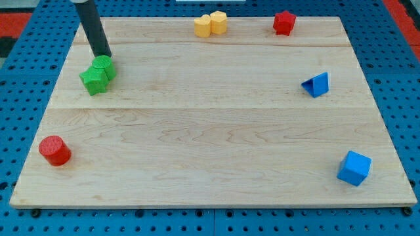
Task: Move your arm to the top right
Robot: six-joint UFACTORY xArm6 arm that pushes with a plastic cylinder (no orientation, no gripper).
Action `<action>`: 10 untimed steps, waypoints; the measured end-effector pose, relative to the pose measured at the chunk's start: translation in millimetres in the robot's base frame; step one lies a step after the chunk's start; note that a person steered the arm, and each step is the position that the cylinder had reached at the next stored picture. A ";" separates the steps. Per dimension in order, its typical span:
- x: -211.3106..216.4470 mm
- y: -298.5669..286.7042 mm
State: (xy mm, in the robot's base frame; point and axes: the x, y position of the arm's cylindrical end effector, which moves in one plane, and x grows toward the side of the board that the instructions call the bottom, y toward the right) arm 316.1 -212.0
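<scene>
My dark rod comes down from the view's top left, and my tip [103, 55] rests on the wooden board [210, 144] just above two green blocks. The green star [94, 79] and a green block [105, 66] sit pressed together right below the tip. Two yellow blocks [210, 24] sit side by side at the top middle. A red star [283, 22] sits at the top right. A blue triangular block [317, 84] lies at the right. A blue cube [354, 168] sits at the bottom right. A red cylinder [54, 150] stands at the bottom left.
The board lies on a blue perforated surface [20, 78] that shows on all sides. A red patch [403, 13] shows at the view's top right corner, beyond the board.
</scene>
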 end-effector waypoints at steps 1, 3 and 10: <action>-5.9 42.9; -6.2 124.5; 7.1 364.9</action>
